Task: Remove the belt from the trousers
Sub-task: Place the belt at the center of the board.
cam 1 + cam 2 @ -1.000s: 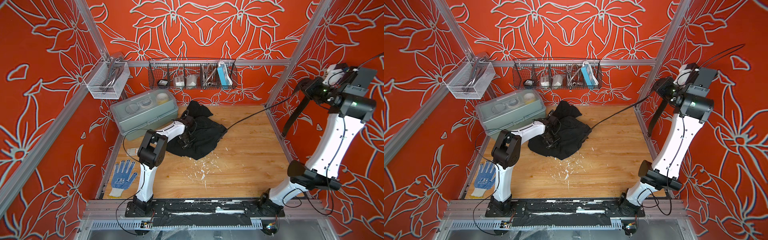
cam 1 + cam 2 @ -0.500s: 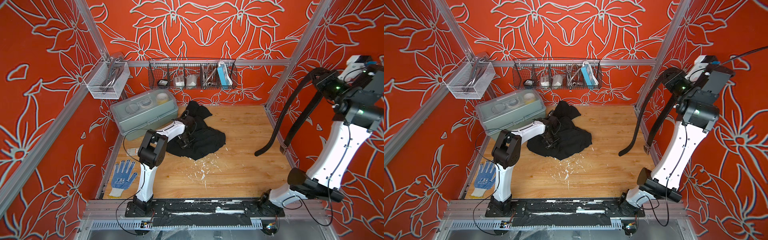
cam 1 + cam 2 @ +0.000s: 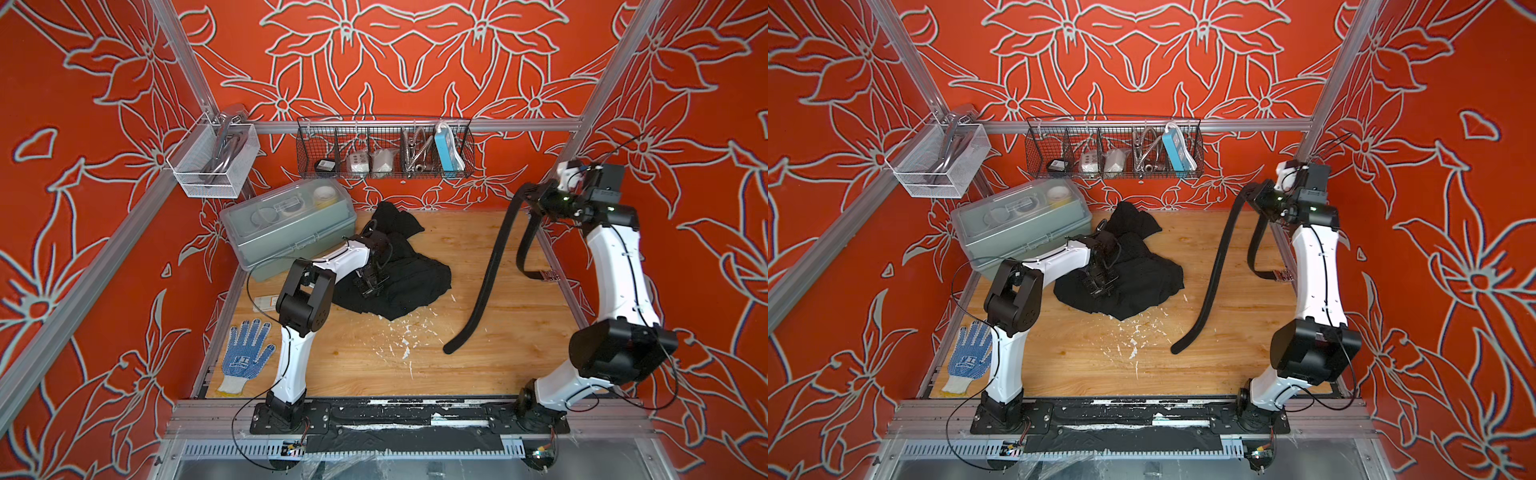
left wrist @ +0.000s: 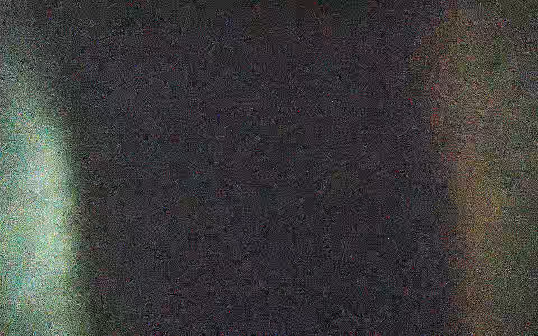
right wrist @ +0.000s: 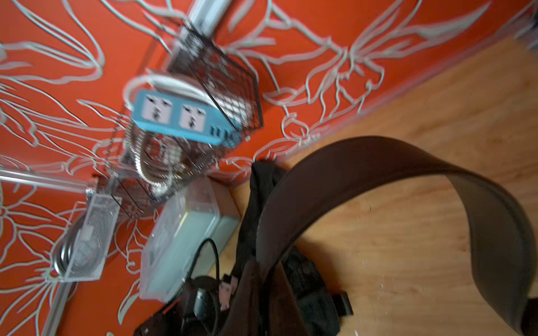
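On the wooden table (image 3: 415, 374), in both top views, the trousers (image 3: 419, 278) (image 3: 1142, 286) lie crumpled in a black heap toward 11 o'clock from the table middle. They are just beside a grey-green plastic box (image 3: 291, 232) at 10 o'clock. The belt (image 3: 490, 266) is free of the trousers and well apart from them. It is folded over the right gripper (image 3: 532, 197), high at the 2 o'clock corner, with the fingers closed on the fold and 2 strands hanging. The long strand runs down and left to 5 o'clock, close to the table middle. The short strand ends in the buckle (image 3: 547, 275) at the 3 o'clock edge. The left gripper (image 3: 370, 286) is closed and pressed down into the trousers. Whether cloth is pinched can't be told, as the left wrist view is dark noise. In the right wrist view the belt (image 5: 378, 157) arcs across, blurred.
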Robot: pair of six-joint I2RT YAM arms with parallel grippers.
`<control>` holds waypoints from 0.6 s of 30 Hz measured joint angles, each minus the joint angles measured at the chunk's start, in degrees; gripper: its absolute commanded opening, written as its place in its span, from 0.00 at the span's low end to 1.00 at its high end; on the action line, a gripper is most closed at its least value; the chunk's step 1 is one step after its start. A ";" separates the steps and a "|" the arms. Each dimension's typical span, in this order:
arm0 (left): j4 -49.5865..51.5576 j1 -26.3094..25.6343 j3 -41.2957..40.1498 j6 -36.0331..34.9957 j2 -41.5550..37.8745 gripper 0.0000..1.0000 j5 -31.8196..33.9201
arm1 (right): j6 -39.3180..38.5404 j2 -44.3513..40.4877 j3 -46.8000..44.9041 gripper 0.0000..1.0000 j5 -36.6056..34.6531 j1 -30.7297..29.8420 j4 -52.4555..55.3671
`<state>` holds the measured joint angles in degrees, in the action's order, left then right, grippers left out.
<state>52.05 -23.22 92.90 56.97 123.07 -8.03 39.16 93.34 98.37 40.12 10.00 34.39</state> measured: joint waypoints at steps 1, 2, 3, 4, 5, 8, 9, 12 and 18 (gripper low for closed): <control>0.09 0.04 0.07 -0.44 0.02 0.00 -0.13 | 0.09 1.22 -2.43 0.00 0.13 -0.85 -1.14; 0.13 0.07 0.11 -0.90 0.02 0.00 -0.20 | 0.07 2.91 -4.24 0.00 0.33 -1.66 -2.27; 0.15 0.07 0.11 -1.40 0.02 0.00 -0.20 | -0.04 4.66 -5.16 0.00 0.50 -2.27 -3.10; 0.15 0.09 0.11 -1.84 0.02 0.00 -0.22 | -0.24 7.08 -5.75 0.00 0.55 -3.02 -4.02; 0.15 0.09 0.13 -2.34 0.00 0.00 -0.22 | -0.52 9.42 -5.86 0.00 0.61 -3.65 -4.92; 0.26 0.09 0.46 -3.91 0.00 0.02 -0.22 | -1.25 16.76 -5.29 0.00 1.03 -5.81 -7.21; 0.33 0.09 0.57 -4.46 0.00 0.03 -0.20 | -1.36 19.08 -4.59 0.00 1.07 -6.54 -7.43; 0.48 0.09 0.79 -6.10 -0.04 0.07 -0.17 | -1.64 26.23 -1.40 0.00 1.20 -8.46 -7.91; 2.16 0.07 1.73 -9.11 -0.02 0.16 1.29 | -2.82 34.49 4.66 0.00 1.29 -11.17 -8.09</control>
<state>54.22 -23.16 94.63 47.86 123.04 -6.74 36.34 127.83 103.02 41.41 -1.17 26.30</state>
